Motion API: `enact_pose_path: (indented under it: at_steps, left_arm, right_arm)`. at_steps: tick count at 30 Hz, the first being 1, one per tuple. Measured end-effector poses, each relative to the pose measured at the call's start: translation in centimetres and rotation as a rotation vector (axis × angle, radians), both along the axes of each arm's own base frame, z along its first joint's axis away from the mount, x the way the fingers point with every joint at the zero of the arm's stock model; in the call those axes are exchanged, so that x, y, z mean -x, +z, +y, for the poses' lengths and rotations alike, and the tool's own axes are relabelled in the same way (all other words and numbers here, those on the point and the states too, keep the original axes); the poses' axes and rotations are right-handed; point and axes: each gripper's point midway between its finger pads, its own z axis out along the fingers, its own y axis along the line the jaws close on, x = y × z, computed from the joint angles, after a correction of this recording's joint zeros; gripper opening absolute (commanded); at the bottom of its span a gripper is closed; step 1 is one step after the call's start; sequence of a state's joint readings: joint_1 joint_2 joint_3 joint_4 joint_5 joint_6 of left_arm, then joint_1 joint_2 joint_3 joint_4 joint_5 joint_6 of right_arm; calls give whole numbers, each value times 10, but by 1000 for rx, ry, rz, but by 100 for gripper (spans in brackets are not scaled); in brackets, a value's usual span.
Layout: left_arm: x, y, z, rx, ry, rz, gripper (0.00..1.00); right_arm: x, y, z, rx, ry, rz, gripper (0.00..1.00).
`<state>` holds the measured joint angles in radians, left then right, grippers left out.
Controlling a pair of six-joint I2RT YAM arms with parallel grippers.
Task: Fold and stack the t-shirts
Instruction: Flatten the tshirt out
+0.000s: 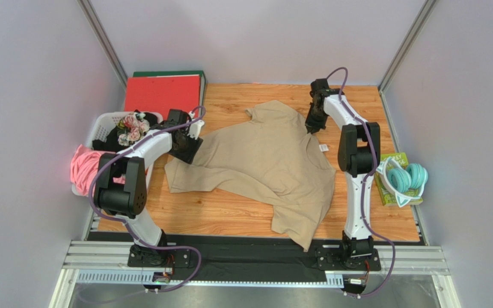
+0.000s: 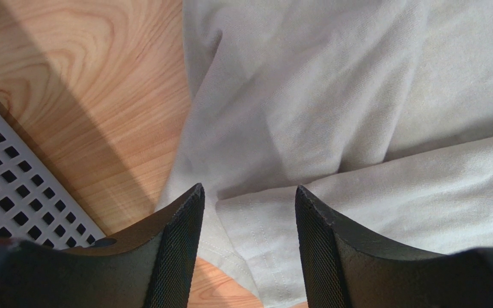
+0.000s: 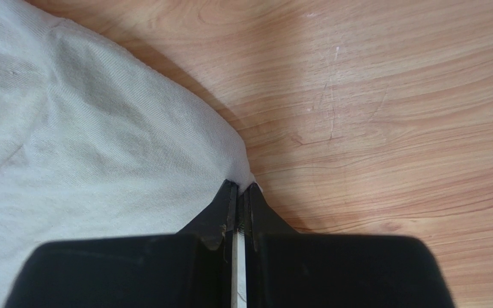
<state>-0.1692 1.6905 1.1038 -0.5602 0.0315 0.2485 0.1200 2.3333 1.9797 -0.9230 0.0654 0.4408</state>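
Light wooden plank table (image 1: 230, 221) under everything. Tan short-sleeved cloth t-shirt (image 1: 268, 160) lies mid-table, spread loose and rumpled, its near corner lapping past the wood's near edge. Red flat rectangular folder (image 1: 162, 95) sits far-left of the t-shirt, apart. White perforated plastic basket (image 1: 101, 123), left of the t-shirt, holds clothes. Teal over-ear headphones (image 1: 404, 178) lie right of the t-shirt, well apart. Left gripper (image 2: 249, 192) is at the t-shirt's left edge, released, jaws apart over a hem fold, nothing pinched. Right gripper (image 3: 241, 186) is at the t-shirt's far-right edge, clenched on the cloth edge. Small white label (image 1: 323, 147) shows on the t-shirt's right seam.
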Motion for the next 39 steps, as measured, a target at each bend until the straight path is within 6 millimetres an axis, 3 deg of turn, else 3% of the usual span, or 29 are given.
enact_pose_path:
  at_steps: [6,10,14,15,18,21,26,31,35,39]
  left_arm:
    - [-7,6,-1,1,3,-16,61]
    - [-23,22,-3,10,3,-67,61]
    - [-27,25,-5,20,5,-80,61]
    - [-27,25,-6,23,6,-78,61]
    - [-32,21,-9,33,9,-67,60]
    - [-45,19,-13,44,13,-60,60]
    - [-57,30,-36,63,-25,-79,61]
    - [-27,30,-74,99,-120,-36,61]
    - [14,24,-70,110,-129,48,61]
    - [35,24,-58,96,-116,81,61]
  right_arm:
    - [-11,8,-22,-18,-94,-24,0]
    - [-16,12,-71,-16,-233,-38,0]
    - [-12,10,-110,1,-328,-35,0]
    - [-10,9,-115,5,-341,-31,10]
    - [-2,0,-111,14,-338,-3,43]
    - [5,-4,-96,57,-297,25,63]
    - [12,1,-73,125,-236,30,66]
    - [13,25,-65,216,-204,-7,73]
    - [3,72,-68,293,-210,-116,73]
    - [-8,123,-79,346,-257,-242,67]
